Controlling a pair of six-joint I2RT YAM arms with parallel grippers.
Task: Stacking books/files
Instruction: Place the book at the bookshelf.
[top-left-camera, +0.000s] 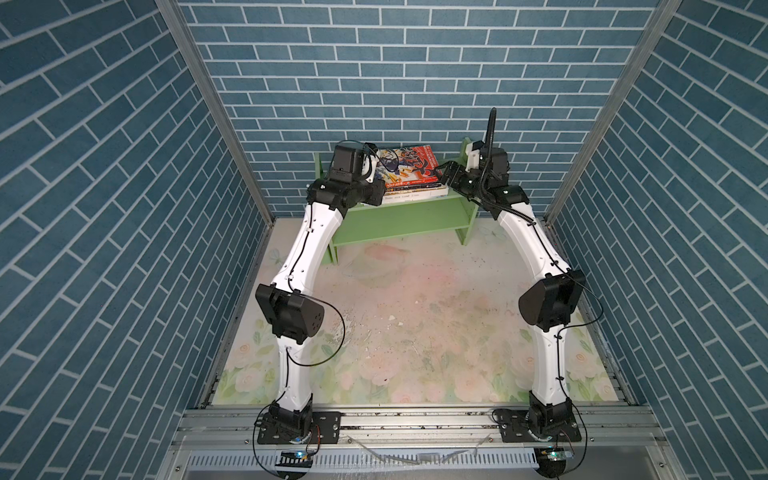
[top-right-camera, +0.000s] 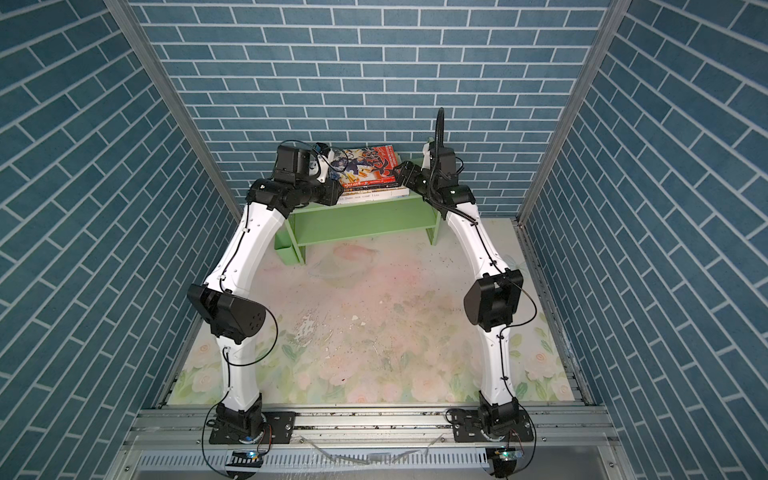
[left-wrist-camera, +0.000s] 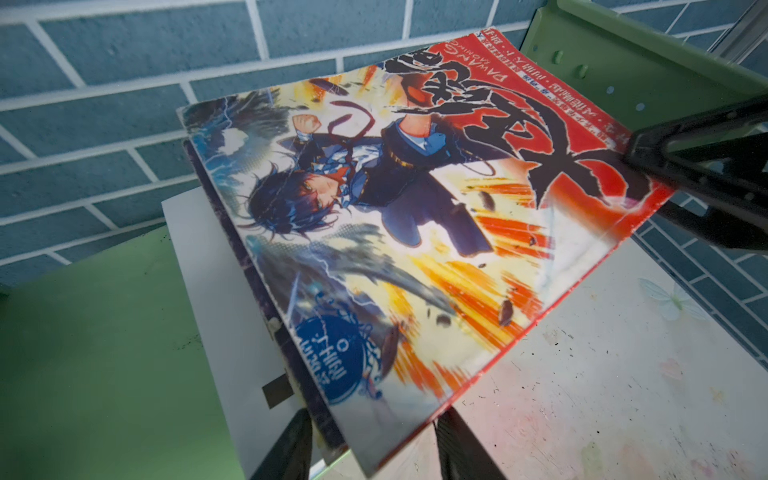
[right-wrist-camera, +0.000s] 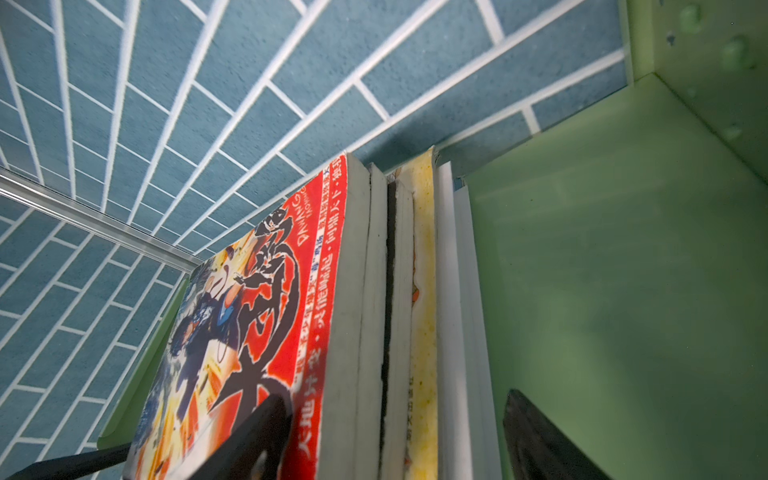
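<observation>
1. Stack of flat paperbacks (top-left-camera: 415, 192) on top board of light green wooden shelf (top-left-camera: 399, 218), glossy red comic (top-left-camera: 409, 166) uppermost. Long axis across the shelf, one end toward each arm, neither arm clearly nearer.
2. Left gripper (left-wrist-camera: 374, 451): partly narrowed, black fingers flanking the stack's near corner. Gripping or only straddling, cannot tell.
3. Right gripper (right-wrist-camera: 395, 440): wide at the opposite end, holding nothing.
4. Right wrist view only: uneven page edges, yellow-edged book (right-wrist-camera: 424, 291) out of line.
5. Left wrist view only: large white book (left-wrist-camera: 208, 291) jutting from beneath the comic.
</observation>
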